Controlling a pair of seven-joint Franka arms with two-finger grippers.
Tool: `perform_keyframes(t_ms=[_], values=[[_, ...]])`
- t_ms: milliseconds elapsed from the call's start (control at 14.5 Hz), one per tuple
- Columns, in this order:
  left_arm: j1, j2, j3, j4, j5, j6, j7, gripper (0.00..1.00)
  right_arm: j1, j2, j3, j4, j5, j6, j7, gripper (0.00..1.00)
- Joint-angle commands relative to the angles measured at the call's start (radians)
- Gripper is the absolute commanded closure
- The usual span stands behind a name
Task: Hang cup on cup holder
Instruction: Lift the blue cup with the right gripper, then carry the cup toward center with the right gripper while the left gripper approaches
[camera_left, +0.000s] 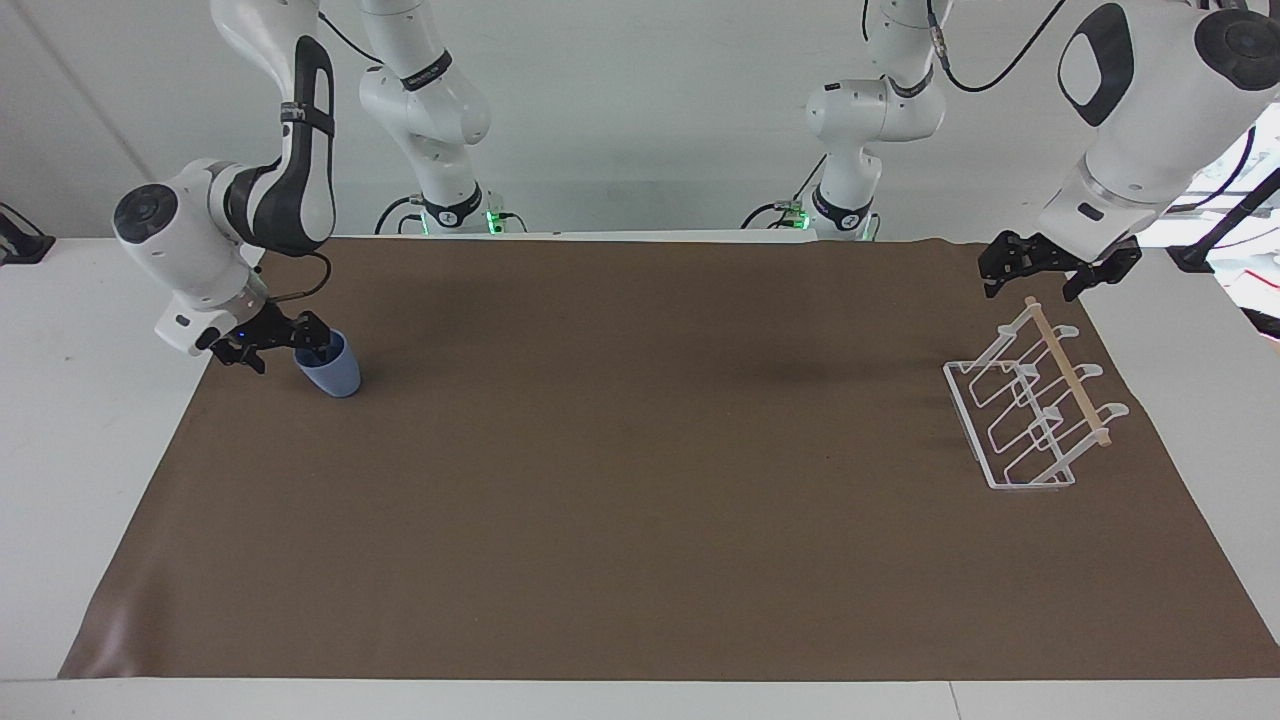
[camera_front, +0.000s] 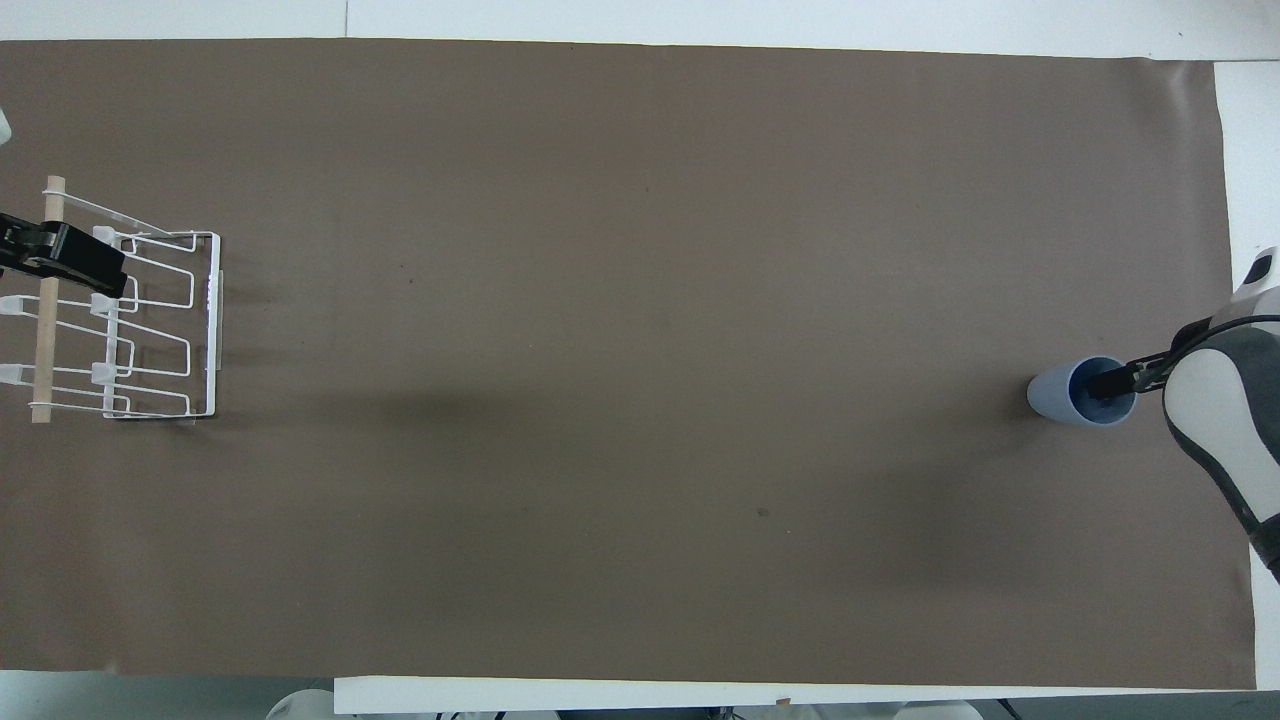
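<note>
— Item one, the cup?

— The cup (camera_left: 331, 366), light blue, stands upright on the brown mat (camera_left: 640, 480) at the right arm's end of the table, well apart from the rack.

— Item two, the right gripper?

— The right gripper (camera_left: 290, 340) is at the cup's rim, one finger (camera_front: 1108, 382) dipping inside the mouth. Whether the fingers are clamped on the wall, I cannot tell.

— Item three, the rack?

— The rack (camera_left: 1030, 405), white wire with a thin wooden rod along the top, stands on the mat at the left arm's end, empty of cups.

— Item four, the left gripper?

— The left gripper (camera_left: 1045, 268) hangs over the rack, fingers spread apart, holding nothing. That arm waits.
</note>
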Motion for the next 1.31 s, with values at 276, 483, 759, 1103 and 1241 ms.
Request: perform_keyframes(t_ms=[276,483,759,1103,1241], values=[[0.033,-0.045,0.01,-0.033,0.001,-0.096,-0.007,0.0,-0.009,0.005,0.01,-0.013,0.021,0.02,-0.041,0.87],[0.033,-0.048,0.012,-0.045,0.001,-0.096,-0.006,0.0,-0.006,0.005,0.01,-0.011,0.021,0.017,-0.037,0.99],[0.033,-0.05,0.012,-0.053,0.001,-0.084,-0.05,0.0,-0.002,0.008,0.013,0.035,0.019,-0.05,-0.045,1.0],[-0.015,-0.093,0.002,-0.149,-0.025,0.029,-0.412,0.0,0.108,-0.041,0.025,0.257,0.201,-0.369,-0.034,0.99],[-0.03,-0.097,0.004,-0.163,-0.128,0.088,-0.702,0.0,0.131,-0.047,0.025,0.293,0.331,-0.414,-0.031,0.99]])
